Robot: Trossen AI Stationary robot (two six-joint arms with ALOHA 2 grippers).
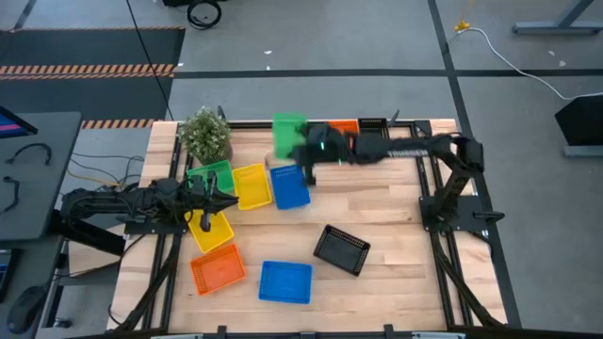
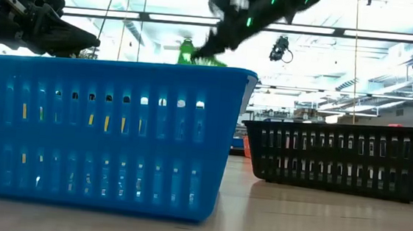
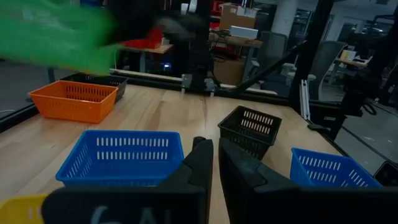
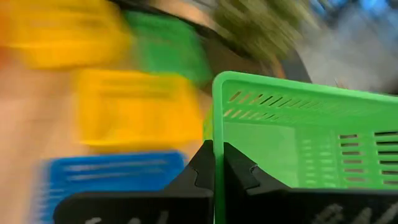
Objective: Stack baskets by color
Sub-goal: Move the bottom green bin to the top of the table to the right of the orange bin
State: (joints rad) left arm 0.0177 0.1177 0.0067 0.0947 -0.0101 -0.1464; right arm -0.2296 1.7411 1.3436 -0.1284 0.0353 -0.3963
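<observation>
My right gripper (image 4: 217,163) pinching green basket (image 4: 305,143) rim, far side: light, stiff, likely swings. Left gripper (image 3: 214,163) closed, empty.

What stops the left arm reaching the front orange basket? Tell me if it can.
Probably yes. The orange basket lies uncovered just beyond the yellow basket under the left claw. Nothing rests on it, and the right claw, shut on the green basket, is far across the table.

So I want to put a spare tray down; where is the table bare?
Bare wood lies right of the angled black basket, up to the right arm's base, and between it and the upper blue basket. Crowded: the left, around the plant, green basket and yellow baskets.
</observation>
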